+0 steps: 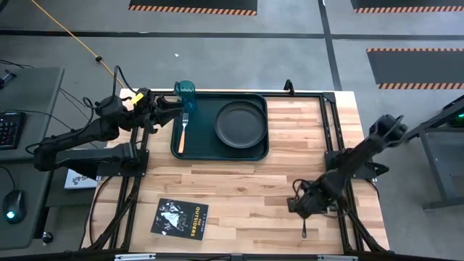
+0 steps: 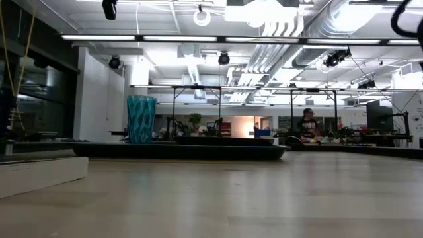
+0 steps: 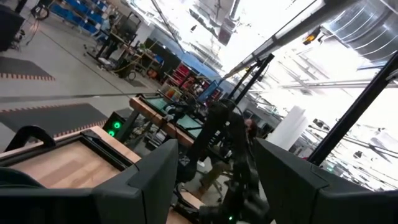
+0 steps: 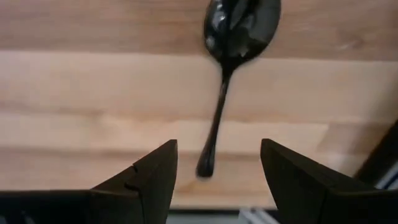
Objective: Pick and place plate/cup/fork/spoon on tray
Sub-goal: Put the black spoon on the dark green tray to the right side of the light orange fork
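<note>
The spoon (image 4: 225,81) lay on the table (image 1: 254,188) at lower right, below the right tool (image 4: 217,180), whose fingers were spread, empty. Thin, stiff, light and likely slippery, it seemed best pinched across the handle. The left tool (image 1: 163,109), also released, waited near the cup (image 1: 185,93).

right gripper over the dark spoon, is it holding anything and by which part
Nothing is held. The right gripper is open above the slim dark spoon, which lies flat on the wooden table; its thin handle end sits between the fingers, ungripped.
</note>
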Tool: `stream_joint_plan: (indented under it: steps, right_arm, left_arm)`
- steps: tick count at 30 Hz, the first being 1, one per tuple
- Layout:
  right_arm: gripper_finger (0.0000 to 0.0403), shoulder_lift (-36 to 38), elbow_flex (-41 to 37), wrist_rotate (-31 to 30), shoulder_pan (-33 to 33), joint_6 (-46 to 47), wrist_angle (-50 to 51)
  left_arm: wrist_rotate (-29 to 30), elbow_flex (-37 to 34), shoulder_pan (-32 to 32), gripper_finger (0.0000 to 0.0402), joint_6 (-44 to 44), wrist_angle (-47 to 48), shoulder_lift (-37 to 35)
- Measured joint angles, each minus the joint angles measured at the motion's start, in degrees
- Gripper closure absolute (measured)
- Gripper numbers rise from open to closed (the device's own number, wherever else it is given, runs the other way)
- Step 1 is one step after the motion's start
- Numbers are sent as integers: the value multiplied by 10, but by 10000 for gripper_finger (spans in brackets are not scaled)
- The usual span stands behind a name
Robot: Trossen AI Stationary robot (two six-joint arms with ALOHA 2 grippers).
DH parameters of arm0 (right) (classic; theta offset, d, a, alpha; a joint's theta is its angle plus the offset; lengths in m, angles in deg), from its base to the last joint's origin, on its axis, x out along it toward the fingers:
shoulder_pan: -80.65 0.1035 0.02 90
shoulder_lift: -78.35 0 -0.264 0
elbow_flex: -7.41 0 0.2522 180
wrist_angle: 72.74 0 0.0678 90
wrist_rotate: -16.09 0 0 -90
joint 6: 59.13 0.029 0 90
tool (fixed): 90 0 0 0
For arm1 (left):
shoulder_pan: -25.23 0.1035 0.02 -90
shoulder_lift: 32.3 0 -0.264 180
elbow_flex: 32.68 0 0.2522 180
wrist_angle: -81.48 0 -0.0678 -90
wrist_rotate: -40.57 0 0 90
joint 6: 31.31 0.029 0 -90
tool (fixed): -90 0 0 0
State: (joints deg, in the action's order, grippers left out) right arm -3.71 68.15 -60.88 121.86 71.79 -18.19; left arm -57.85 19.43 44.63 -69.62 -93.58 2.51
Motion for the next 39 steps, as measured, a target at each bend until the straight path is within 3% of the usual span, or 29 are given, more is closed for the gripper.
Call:
stream_joint_plan:
  steps: [7,13,16,22,31,39]
  right_arm:
    - [180,-98,0,-5,-6,-1,-7]
    - [201,-132,4,-6,-8,9,-10]
    - [246,-136,4,-10,-9,11,-7]
    - [386,-137,4,-36,-10,7,-10]
    - [397,-117,5,-28,-41,-69,-6]
    - [401,4,23,-142,-64,-236,19]
  left_arm:
    - [0,0,0,197,0,0,0]
    - [0,0,0,197,-6,0,0]
    - [0,0,0,197,-6,0,0]
    - [0,0,0,197,-6,0,0]
    - [0,0,0,197,-5,0,0]
    - [4,0,0,197,-5,-1,0]
